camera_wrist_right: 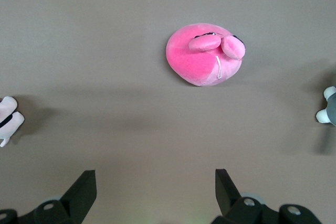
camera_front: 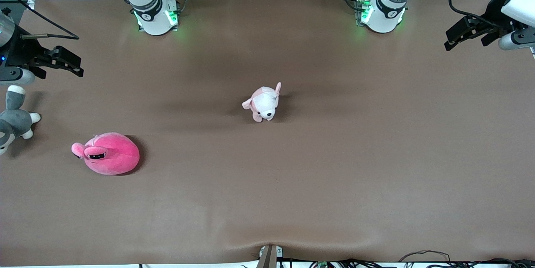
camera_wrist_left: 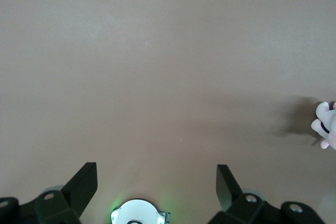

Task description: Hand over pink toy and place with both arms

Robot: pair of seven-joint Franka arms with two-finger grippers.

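The pink toy (camera_front: 108,159), a round hot-pink plush with dark half-lidded eyes, lies on the brown table toward the right arm's end. The right wrist view shows the pink toy (camera_wrist_right: 203,59) well ahead of the fingers. My right gripper (camera_front: 79,66) hangs open over the table's right-arm end, apart from the toy, with nothing between its fingers (camera_wrist_right: 84,187). My left gripper (camera_front: 446,41) hangs open over the left arm's end of the table. In the left wrist view the left gripper (camera_wrist_left: 157,174) has bare tabletop and a white arm base in view between its fingers.
A small pale pink-and-white puppy plush (camera_front: 264,104) stands mid-table, farther from the front camera than the pink toy. A grey-and-white plush animal (camera_front: 14,123) lies at the right arm's end edge, under the right gripper. Both arm bases (camera_front: 154,13) stand along the back edge.
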